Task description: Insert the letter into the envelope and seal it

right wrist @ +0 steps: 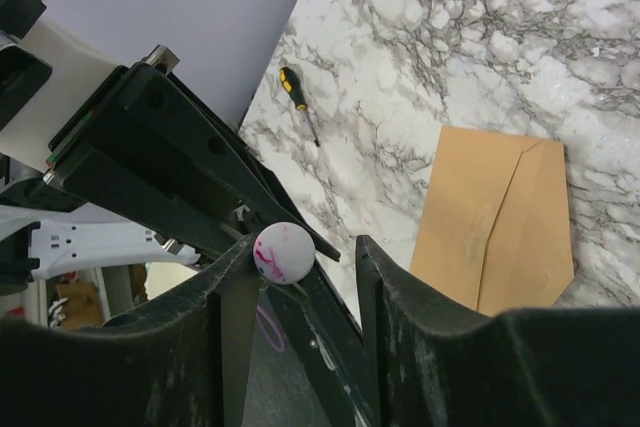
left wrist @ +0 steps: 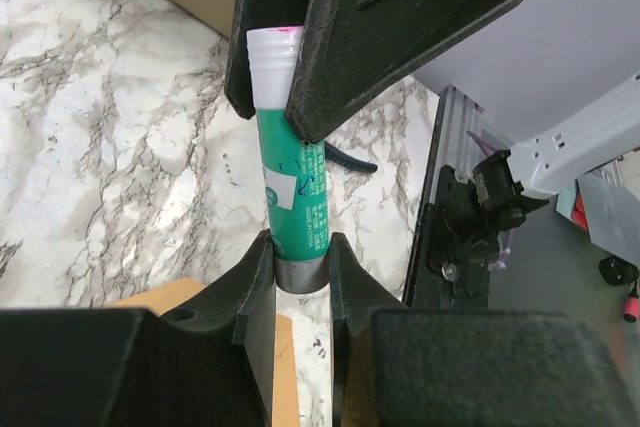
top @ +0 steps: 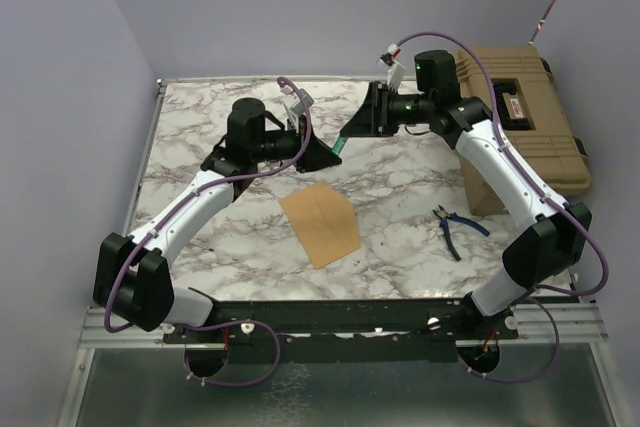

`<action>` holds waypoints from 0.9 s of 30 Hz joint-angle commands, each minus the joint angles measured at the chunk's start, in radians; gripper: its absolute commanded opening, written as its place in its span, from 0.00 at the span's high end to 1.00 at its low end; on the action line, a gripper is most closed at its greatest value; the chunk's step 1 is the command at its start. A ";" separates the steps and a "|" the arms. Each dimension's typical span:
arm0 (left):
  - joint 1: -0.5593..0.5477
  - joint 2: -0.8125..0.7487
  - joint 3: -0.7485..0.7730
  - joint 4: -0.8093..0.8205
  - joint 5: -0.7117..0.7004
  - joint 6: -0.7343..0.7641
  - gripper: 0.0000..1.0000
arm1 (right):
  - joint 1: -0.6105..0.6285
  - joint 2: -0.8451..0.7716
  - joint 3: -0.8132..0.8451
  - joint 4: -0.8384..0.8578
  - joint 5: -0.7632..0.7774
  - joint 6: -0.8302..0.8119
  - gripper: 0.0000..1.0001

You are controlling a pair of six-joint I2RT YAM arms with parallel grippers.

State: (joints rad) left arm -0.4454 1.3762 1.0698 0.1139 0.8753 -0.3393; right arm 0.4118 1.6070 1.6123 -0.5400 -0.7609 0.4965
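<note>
Two arms (top: 195,202) (top: 500,162) aloft, jaws at green tube (left wrist: 295,197)

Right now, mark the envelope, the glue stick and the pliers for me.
envelope (top: 320,224), top external view, middle of its orange-brown face.
glue stick (left wrist: 295,197), left wrist view, green body between the fingers.
pliers (top: 450,232), top external view, near the pivot where the handles meet.

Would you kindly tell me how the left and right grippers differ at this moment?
The left gripper has its jaws shut on the grey base of the green glue stick; the right gripper has its jaws apart around the stick's white end. In the top view the left gripper sits nearer the envelope than the right gripper. Both meet at the same stick.
</note>
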 commanded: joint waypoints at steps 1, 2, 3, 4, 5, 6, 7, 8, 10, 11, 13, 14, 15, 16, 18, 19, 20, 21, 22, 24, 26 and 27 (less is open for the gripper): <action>0.001 -0.041 0.025 -0.064 0.044 0.083 1.00 | 0.005 -0.021 -0.037 0.005 -0.057 0.015 0.57; 0.000 -0.043 0.027 -0.067 0.045 0.085 1.00 | 0.005 -0.021 -0.043 0.017 -0.065 0.023 0.59; 0.000 -0.044 0.028 -0.068 0.045 0.088 1.00 | 0.005 -0.020 -0.048 0.030 -0.079 0.032 0.62; 0.001 -0.045 0.031 -0.070 0.045 0.091 1.00 | 0.005 -0.018 -0.051 0.039 -0.088 0.043 0.64; 0.001 -0.045 0.034 -0.071 0.045 0.091 1.00 | 0.005 -0.017 -0.057 0.052 -0.092 0.056 0.68; 0.000 -0.045 0.039 -0.071 0.044 0.090 1.00 | 0.005 -0.016 -0.063 0.062 -0.089 0.071 0.71; 0.000 -0.045 0.045 -0.071 0.044 0.091 1.00 | 0.005 -0.016 -0.066 0.068 -0.083 0.079 0.73; 0.001 -0.045 0.050 -0.071 0.044 0.092 1.00 | 0.005 -0.019 -0.068 0.075 -0.075 0.084 0.75; 0.000 -0.043 0.058 -0.071 0.037 0.092 1.00 | 0.005 -0.033 -0.089 0.113 -0.066 0.107 0.79; 0.001 -0.043 0.060 -0.071 0.034 0.092 1.00 | 0.004 -0.039 -0.099 0.134 -0.068 0.121 0.81; 0.000 -0.041 0.066 -0.071 0.015 0.079 1.00 | 0.005 -0.043 -0.109 0.158 -0.080 0.140 0.90; 0.000 -0.039 0.070 -0.071 0.003 0.067 0.93 | 0.005 -0.044 -0.114 0.165 -0.084 0.147 0.93; 0.000 -0.036 0.075 -0.071 -0.009 0.057 0.78 | 0.005 -0.047 -0.121 0.173 -0.083 0.156 0.95; 0.001 -0.034 0.079 -0.070 -0.032 0.046 0.63 | 0.005 -0.049 -0.130 0.182 -0.083 0.163 0.96; 0.001 -0.031 0.079 -0.048 -0.070 0.009 0.47 | 0.004 -0.061 -0.157 0.206 -0.075 0.184 0.98; -0.001 -0.030 0.067 -0.001 -0.094 -0.020 0.46 | 0.005 -0.070 -0.175 0.231 -0.069 0.198 0.98; -0.001 -0.029 0.047 0.039 -0.109 -0.049 0.46 | 0.004 -0.082 -0.195 0.257 -0.062 0.221 0.99; -0.001 -0.028 0.028 0.077 -0.121 -0.070 0.46 | 0.005 -0.091 -0.214 0.280 -0.049 0.236 1.00; -0.002 -0.027 0.012 0.098 -0.133 -0.084 0.46 | 0.004 -0.099 -0.229 0.303 -0.044 0.246 1.00; -0.004 -0.019 -0.004 0.112 -0.135 -0.091 0.47 | 0.005 -0.111 -0.246 0.324 -0.023 0.258 1.00; -0.007 -0.012 -0.009 0.113 -0.118 -0.088 0.47 | 0.005 -0.120 -0.261 0.351 -0.017 0.272 1.00; -0.009 -0.009 -0.012 0.114 -0.106 -0.083 0.48 | 0.005 -0.123 -0.266 0.359 -0.014 0.277 1.00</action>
State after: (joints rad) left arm -0.4473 1.3663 1.0843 0.1612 0.7815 -0.3946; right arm 0.4129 1.5364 1.3674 -0.2802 -0.8066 0.7227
